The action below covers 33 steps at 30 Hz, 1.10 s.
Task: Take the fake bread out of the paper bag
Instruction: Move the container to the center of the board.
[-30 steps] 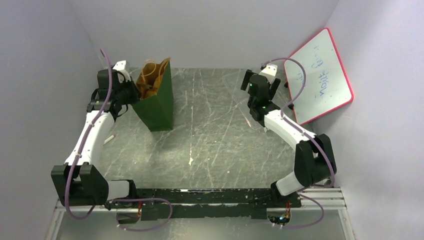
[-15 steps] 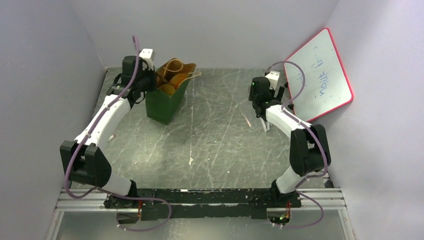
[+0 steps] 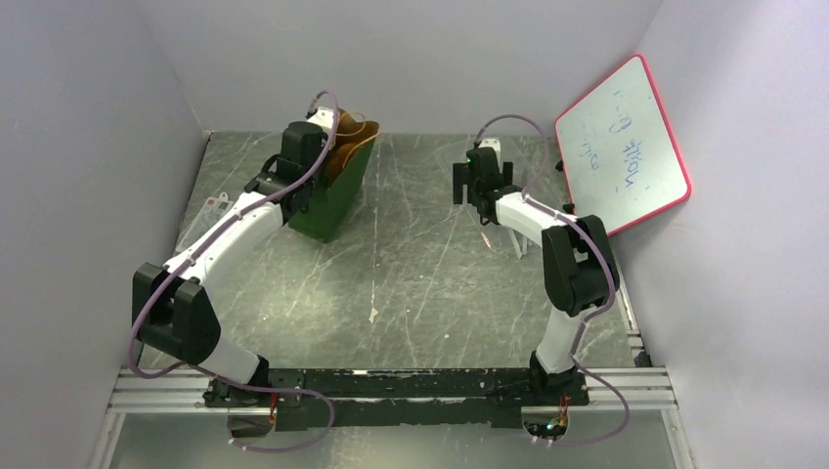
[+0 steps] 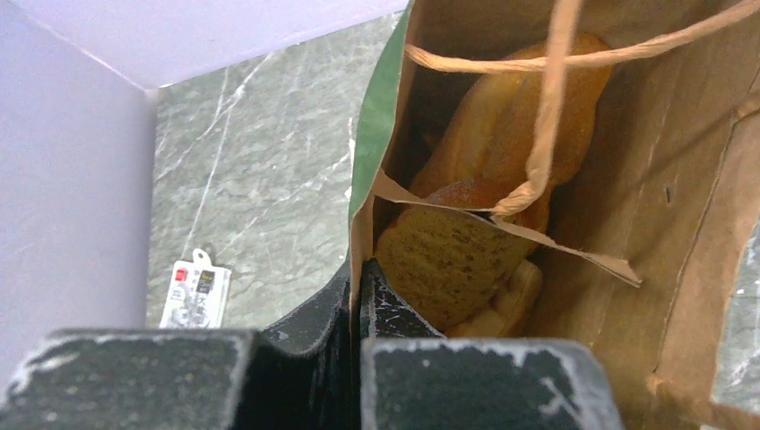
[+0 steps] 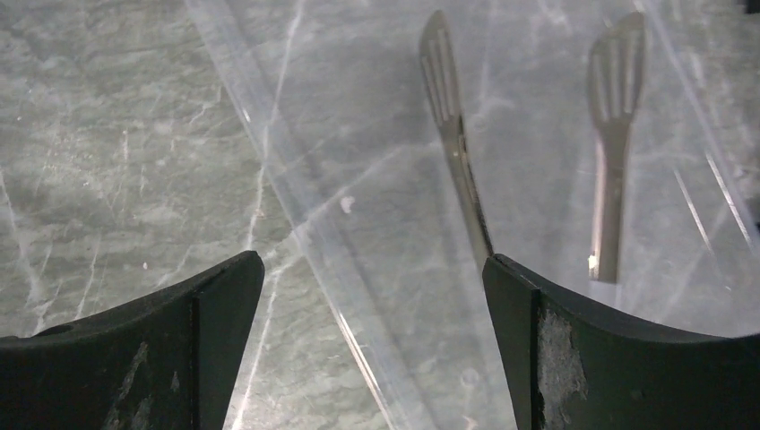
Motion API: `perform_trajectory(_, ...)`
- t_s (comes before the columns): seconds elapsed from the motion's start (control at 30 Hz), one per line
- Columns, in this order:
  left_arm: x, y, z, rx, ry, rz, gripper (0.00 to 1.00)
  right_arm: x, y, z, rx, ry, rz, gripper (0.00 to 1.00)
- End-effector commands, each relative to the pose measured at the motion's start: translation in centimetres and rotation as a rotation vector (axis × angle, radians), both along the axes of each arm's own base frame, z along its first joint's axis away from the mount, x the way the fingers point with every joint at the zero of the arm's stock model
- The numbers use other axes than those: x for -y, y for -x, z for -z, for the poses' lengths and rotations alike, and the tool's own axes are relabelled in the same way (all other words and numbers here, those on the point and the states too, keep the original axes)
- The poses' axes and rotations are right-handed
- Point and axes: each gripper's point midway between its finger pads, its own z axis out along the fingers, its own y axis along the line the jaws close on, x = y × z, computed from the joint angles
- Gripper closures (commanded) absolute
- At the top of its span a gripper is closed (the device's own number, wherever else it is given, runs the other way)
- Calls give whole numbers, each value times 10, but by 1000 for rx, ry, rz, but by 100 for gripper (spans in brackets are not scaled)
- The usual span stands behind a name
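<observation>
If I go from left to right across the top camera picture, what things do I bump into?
A small white card → the dark green paper bag → the right tool → the red-edged whiteboard leaning at the wall.

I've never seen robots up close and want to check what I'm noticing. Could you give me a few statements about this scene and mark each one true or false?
1. The fake bread lies out on the table. False: it sits inside the paper bag.
2. The left end effector pinches the bag's wall. True.
3. The right end effector grips the silver tweezers. False: it is open and holds nothing, and the tweezers lie on the table beneath it.
4. A red-framed whiteboard stands at the table's right edge. True.
</observation>
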Motion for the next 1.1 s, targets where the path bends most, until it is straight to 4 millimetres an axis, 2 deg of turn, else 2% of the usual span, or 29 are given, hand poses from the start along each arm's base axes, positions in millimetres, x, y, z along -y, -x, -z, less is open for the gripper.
perform_trajectory(0.0, -17, 3, -29, 110, -73, -93, 93, -18, -5, 16, -50, 6, -75, 2)
perform_trajectory(0.2, -25, 10, -36, 129, -55, -142, 93, -35, -12, 44, -100, 14, -126, 5)
perform_trajectory(0.43, -30, 15, -34, 113, -50, -179, 93, -38, -25, 71, -141, 56, -131, 10)
perform_trajectory(0.73, -40, 23, -38, 126, -59, -221, 93, -52, -27, 86, -195, 29, -184, 46)
perform_trajectory(0.93, -47, 22, -51, 168, -87, -244, 93, -75, -28, 85, -204, 7, -234, 60)
perform_trajectory(1.07, -53, 16, -63, 210, -104, -262, 93, -100, -28, 87, -202, 0, -259, 63)
